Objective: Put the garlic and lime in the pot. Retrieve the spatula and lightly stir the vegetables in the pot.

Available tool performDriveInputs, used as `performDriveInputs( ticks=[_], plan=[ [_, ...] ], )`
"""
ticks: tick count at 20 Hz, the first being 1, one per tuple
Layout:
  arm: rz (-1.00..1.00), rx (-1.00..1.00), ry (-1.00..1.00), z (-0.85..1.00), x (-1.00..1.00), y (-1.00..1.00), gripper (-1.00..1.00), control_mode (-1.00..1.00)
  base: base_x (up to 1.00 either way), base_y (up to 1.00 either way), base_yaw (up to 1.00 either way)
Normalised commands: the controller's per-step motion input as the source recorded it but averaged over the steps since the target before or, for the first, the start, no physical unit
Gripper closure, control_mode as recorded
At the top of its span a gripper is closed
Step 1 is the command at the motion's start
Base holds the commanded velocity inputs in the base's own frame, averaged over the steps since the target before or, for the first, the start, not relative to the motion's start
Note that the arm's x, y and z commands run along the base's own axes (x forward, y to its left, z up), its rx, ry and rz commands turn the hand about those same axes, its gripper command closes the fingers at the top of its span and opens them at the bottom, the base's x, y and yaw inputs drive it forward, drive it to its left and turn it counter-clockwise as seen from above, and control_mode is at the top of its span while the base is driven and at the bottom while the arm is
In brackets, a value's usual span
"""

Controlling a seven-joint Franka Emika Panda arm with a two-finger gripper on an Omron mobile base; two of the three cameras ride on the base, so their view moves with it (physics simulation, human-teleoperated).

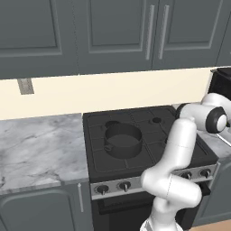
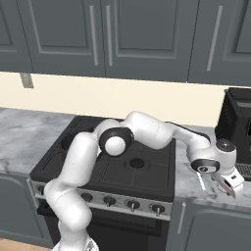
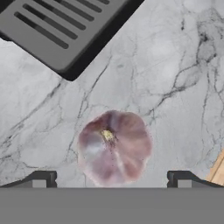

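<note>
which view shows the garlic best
The hand view: the garlic lies whole on the marble counter, seen from straight above between the open jaws. In the right base view the arm reaches down to that counter spot, and the garlic itself cannot be made out.

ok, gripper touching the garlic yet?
Apart. In the hand view the garlic lies on the marble counter between the two fingertips, with bare counter showing on both sides of it.
</note>
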Motion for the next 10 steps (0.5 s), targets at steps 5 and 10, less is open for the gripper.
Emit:
performDriveInputs(
  ticks=[5,10],
  plan=[
    [0.0,0.0,0.03,-0.03,0.12,-0.07,-1.0,-1.0,0.0,0.0,0.0],
    [0.0,0.0,0.03,-0.09,0.15,-0.13,-1.0,-1.0,0.0,0.0,0.0]
  ],
)
